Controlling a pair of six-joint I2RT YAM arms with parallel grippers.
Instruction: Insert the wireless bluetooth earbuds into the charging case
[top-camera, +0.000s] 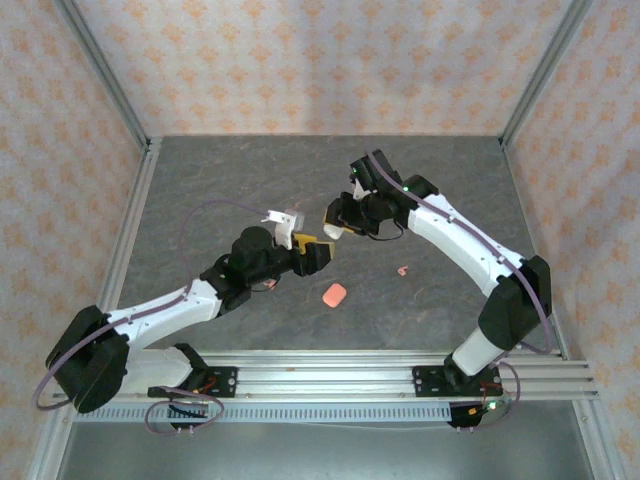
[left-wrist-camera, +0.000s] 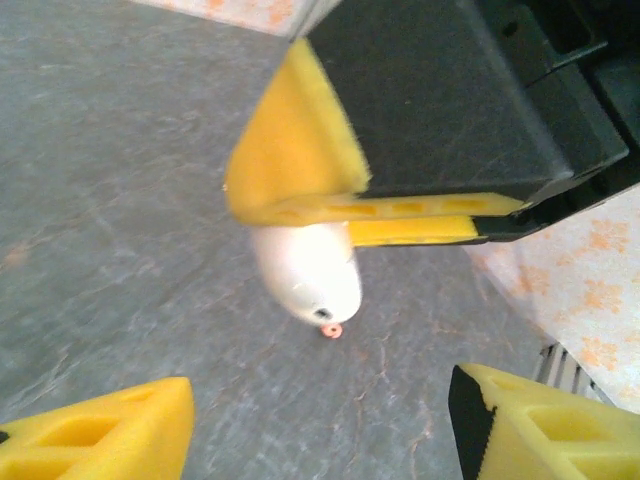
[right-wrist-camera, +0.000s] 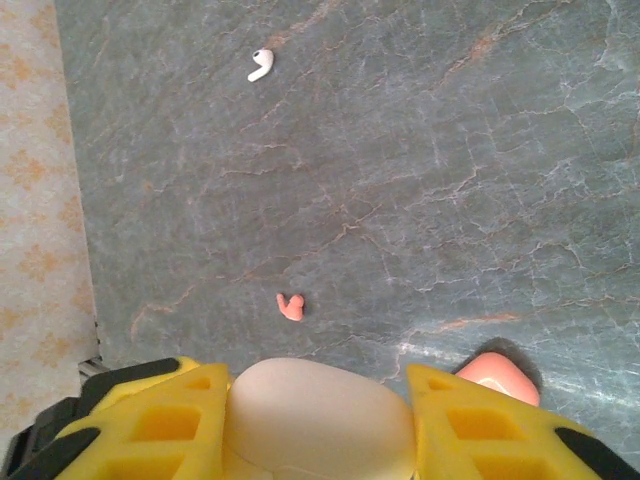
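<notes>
My right gripper (right-wrist-camera: 320, 425) is shut on a white charging case (right-wrist-camera: 318, 410), held above the table between its yellow fingers (right-wrist-camera: 165, 425). In the top view this gripper (top-camera: 338, 222) hangs over the table's middle. My left gripper (top-camera: 312, 255) is just below and left of it. In the left wrist view the white case (left-wrist-camera: 305, 270) juts down from the right gripper's yellow pads (left-wrist-camera: 290, 150), and my left gripper (left-wrist-camera: 320, 440) stands open with nothing between its fingertips. A coral-pink earbud (right-wrist-camera: 290, 306) and a whitish earbud (right-wrist-camera: 260, 66) lie loose on the table.
A coral-pink case (top-camera: 334, 294) lies closed on the grey table (top-camera: 220, 170), in front of both grippers, with the pink earbud (top-camera: 403, 270) to its right. Patterned walls and metal posts ring the table. A rail (top-camera: 330, 375) runs along the near edge.
</notes>
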